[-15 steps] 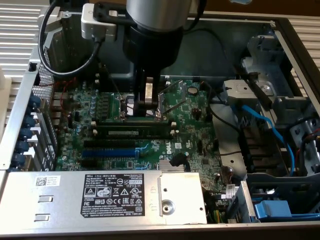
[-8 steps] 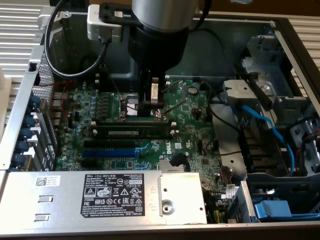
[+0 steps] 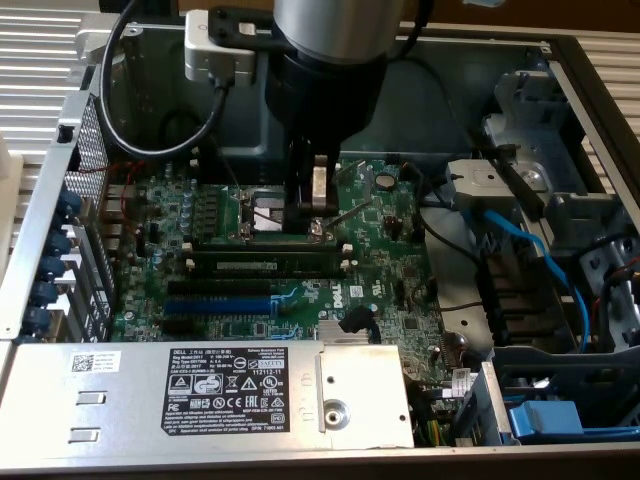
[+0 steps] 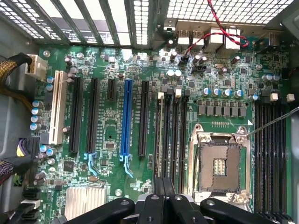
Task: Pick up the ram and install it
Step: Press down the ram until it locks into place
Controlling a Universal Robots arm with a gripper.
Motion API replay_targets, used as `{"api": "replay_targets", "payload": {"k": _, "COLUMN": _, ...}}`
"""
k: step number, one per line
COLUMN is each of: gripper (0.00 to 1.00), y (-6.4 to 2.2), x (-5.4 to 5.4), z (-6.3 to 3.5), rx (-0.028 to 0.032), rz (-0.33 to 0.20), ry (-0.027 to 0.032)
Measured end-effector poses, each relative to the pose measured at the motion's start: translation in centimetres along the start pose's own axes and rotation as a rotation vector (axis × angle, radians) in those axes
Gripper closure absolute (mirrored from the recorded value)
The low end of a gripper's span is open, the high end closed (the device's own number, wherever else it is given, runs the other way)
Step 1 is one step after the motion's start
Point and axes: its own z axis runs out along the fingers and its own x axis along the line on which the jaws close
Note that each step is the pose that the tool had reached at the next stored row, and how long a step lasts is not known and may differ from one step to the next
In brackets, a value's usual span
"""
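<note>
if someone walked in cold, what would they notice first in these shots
First, the big silver and black robot arm reaching down into the open computer case, its fingers shut just above the green motherboard beside the bare processor socket. Next, the ram lying in a black slot mid-board, and the bright blue expansion slot.

Ram: one long, thin, dark-green circuit-board stick with a white label strip along its face. It stands on edge, level, in a black memory slot just beside the CPU socket, on the socket's side toward the blue expansion slot, with white end latches at both tips.
</note>
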Motion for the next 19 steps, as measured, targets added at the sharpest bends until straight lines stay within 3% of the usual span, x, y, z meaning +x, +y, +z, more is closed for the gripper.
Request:
{"api": "replay_targets", "payload": {"k": 5, "gripper": 0.89, "y": -0.28, "x": 0.01, "z": -0.09, "rx": 0.0014, "rz": -0.013, "ry": 0.0012}}
{"api": "replay_targets", "payload": {"k": 8, "gripper": 0.89, "y": -0.28, "x": 0.01, "z": -0.24, "rx": 0.0079, "rz": -0.023, "ry": 0.0025}}
{"api": "replay_targets", "payload": {"k": 14, "gripper": 0.89, "y": -0.27, "x": 0.22, "z": -0.27, "rx": 0.0401, "rz": -0.050, "ry": -0.0026}}
{"api": "replay_targets", "payload": {"k": 19, "gripper": 0.89, "y": -0.25, "x": 0.31, "z": -0.40, "rx": 0.0599, "rz": -0.072, "ry": -0.0117}}
